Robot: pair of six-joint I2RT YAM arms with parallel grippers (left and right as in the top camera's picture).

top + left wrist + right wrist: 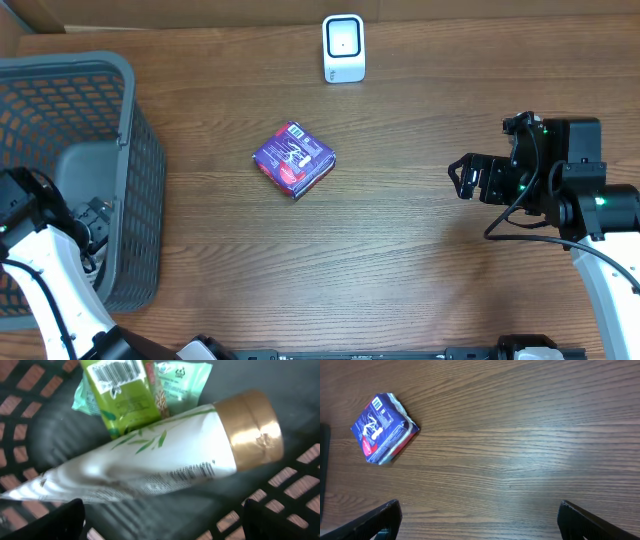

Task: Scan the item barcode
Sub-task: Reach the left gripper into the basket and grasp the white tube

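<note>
With the left gripper (162, 521) and right gripper (479, 521) held apart and empty, no scan was judged done: the purple foil packet (293, 158) and white gold-capped tube (150, 467) were seen ungrasped.

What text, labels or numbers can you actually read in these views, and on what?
Nothing reads as words or numbers in any view.
On the purple packet: white print and a small barcode, too small to read.
On the green packet: a barcode with digits, blurred.
On the white tube: lines of fine print, blurred.
On the teal packet: a round logo, illegible.
On the scanner: no marking visible.
</note>
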